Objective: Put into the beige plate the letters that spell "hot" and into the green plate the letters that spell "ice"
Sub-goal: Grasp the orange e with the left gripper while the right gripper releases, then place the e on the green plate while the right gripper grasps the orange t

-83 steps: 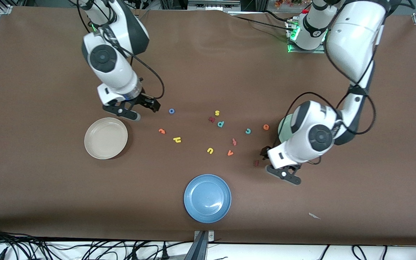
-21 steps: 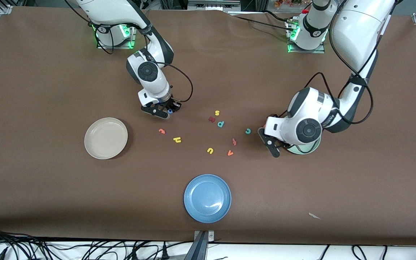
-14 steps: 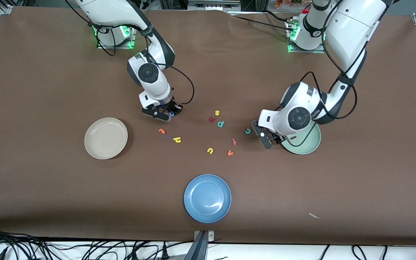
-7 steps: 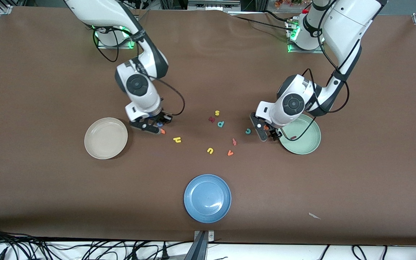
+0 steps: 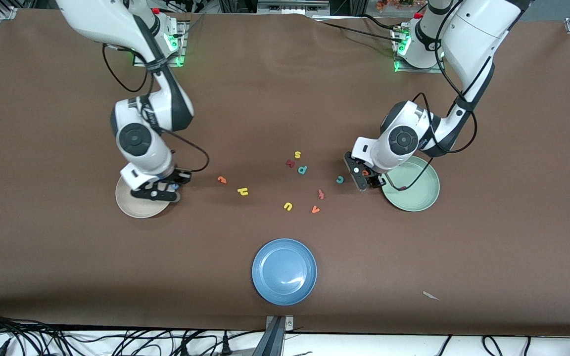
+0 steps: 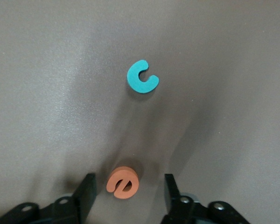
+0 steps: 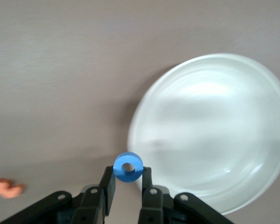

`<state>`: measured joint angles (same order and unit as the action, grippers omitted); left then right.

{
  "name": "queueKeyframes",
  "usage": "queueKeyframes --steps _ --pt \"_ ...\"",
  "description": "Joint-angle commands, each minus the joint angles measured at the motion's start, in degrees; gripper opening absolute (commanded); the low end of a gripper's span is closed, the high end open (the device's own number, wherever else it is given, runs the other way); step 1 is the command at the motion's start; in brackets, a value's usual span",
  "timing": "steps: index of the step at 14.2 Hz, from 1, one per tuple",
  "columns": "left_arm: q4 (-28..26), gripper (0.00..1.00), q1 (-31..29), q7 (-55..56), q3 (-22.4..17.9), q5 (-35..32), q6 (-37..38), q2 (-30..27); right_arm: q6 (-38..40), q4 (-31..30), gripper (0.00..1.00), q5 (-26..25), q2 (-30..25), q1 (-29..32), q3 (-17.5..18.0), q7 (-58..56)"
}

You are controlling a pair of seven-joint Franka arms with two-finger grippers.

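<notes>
1. Front view: high, looks down across the whole table [image 5: 42, 257], facing both arm bases.
2. Left wrist view: close, straight down on the orange "e" [image 6: 122, 182] and teal "c" [image 6: 142, 77]; front view shares both.
3. Right wrist view: close, down on the beige plate [image 7: 242, 84] rim; front view shares it.

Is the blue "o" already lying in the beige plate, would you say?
No, the blue "o" is pinched between the right gripper's fingers, at the beige plate's rim rather than lying in it.
</notes>
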<state>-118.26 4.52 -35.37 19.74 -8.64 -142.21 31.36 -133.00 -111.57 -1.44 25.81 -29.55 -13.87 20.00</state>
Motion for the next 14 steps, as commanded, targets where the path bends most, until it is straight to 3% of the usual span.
queueKeyframes --steps 1,3,5,6,7,10,14 --pt "-1.01 0.60 -0.56 -0.57 0.21 -1.47 -1.40 0.01 1.61 0.12 0.10 0.03 -0.32 -0.25 -3.44 -7.32" --pt "-0.74 0.23 -0.39 -0.49 0.12 -1.38 -1.40 0.01 1.34 0.12 0.17 0.21 0.55 2.20 -3.71 -9.18" --pt "-0.39 0.01 -0.91 -0.31 0.04 -1.38 -0.88 -0.25 1.08 0.21 0.52 0.21 1.08 3.18 -3.71 -9.19" --pt "-0.22 0.00 -1.35 -0.22 0.12 -1.38 -0.79 -0.43 1.08 0.30 0.90 0.30 1.08 3.09 -3.63 -9.19" --pt "0.31 0.00 -1.36 -0.22 0.12 -1.38 -0.70 -0.60 1.08 0.30 1.00 0.39 1.08 2.74 -3.45 -9.10" --pt "2.94 0.00 -1.44 -0.40 0.21 -1.38 3.85 -3.14 2.48 1.70 1.00 2.40 0.21 2.21 -0.65 -7.18" --pt "11.55 0.03 -2.58 -0.92 -0.05 -1.38 18.25 -4.56 2.57 4.16 1.00 3.38 1.26 1.78 3.75 -2.07"
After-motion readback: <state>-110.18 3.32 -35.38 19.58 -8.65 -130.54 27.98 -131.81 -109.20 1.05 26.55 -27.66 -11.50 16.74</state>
